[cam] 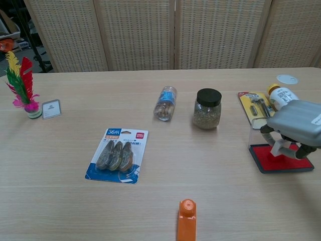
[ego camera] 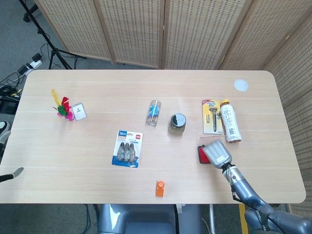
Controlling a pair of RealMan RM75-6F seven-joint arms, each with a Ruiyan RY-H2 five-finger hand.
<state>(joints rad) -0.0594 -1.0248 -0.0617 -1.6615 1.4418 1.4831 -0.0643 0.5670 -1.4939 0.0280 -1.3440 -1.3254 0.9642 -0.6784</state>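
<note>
The right robot hand point(cam: 293, 131) hangs over the red ink pad point(cam: 281, 159) near the right front of the worktop point(ego camera: 97, 180). Its grey back covers the fingers from above; in the chest view the fingers curl down toward the pad's red face, with a clear lid point(cam: 257, 138) standing at the pad's left rear edge. Whether the fingers grip that lid or merely touch it, I cannot tell. In the head view only the pad's left edge point(ego camera: 200, 154) shows beside the robot hand point(ego camera: 217, 153).

Just behind the pad lie a yellow razor pack point(cam: 255, 109) and a white bottle with an orange cap point(cam: 281, 95), side by side. Further left stands a black-lidded jar of seeds point(cam: 207, 109), then a small clear bottle point(cam: 165, 103) lying down. A blue blister pack point(cam: 118, 154) lies mid-worktop, an orange tube point(cam: 186, 220) at the front edge. A feather shuttlecock point(cam: 22, 86) and small card point(cam: 51, 108) sit far left, and a white disc point(cam: 287, 79) sits far right at the rear.

Of the left robot hand, only grey-tipped fingers show at the head view's left edge; its state cannot be told.
</note>
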